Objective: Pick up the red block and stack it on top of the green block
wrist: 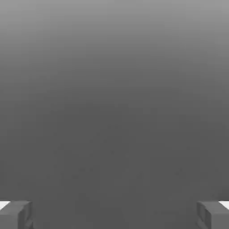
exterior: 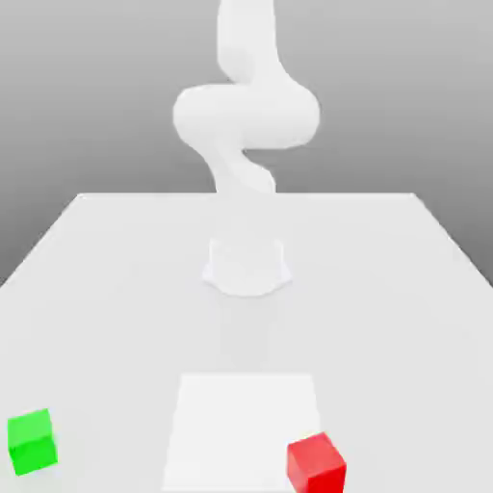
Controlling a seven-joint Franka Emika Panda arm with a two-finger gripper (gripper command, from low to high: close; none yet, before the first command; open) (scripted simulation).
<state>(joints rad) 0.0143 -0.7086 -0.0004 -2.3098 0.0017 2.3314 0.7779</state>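
Note:
The red block (exterior: 316,463) sits on the white table (exterior: 116,279) near its front edge, towards the exterior view's right. At the front on the exterior view's left stands the green block (exterior: 31,441), well apart from the red one. In the hand view my gripper (wrist: 114,215) is open, its two grey fingertips (wrist: 16,214) set wide apart with nothing between them. Beyond them lies plain grey background. The white arm (exterior: 246,116) rises from its base (exterior: 247,265) at the table's middle, far behind both blocks.
A paler square patch (exterior: 246,428) marks the table surface between the two blocks. The table's edges run along both sides and the back.

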